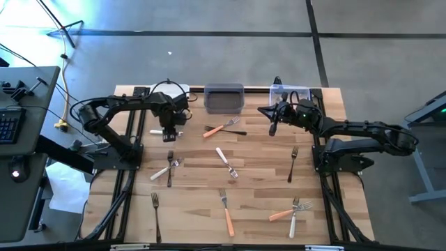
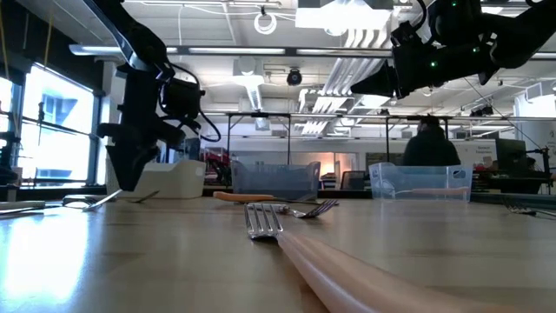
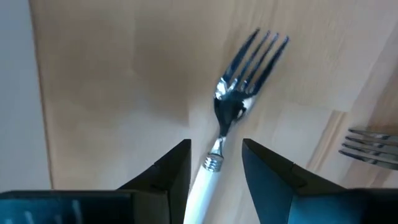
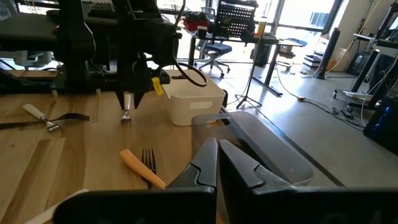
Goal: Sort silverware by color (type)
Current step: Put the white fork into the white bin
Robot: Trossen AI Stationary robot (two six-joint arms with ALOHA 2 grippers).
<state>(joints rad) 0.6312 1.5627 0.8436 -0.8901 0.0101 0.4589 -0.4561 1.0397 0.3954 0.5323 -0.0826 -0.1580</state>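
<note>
Mostly, the forks (image 1: pixel 225 164) were left unsorted on the table (image 1: pixel 195 202); one white-handled fork (image 3: pixel 239 106) was about to be grasped by the left gripper (image 3: pixel 216 165) at ten o'clock, the right gripper (image 4: pixel 217 163) clenched empty.

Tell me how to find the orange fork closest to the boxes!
Find the grey bin in the middle of the table's far edge. Right in front of it lies the orange-handled fork, next to a dark fork. It is the only orange one up by the bins; the other orange forks lie near the front edge.
</note>
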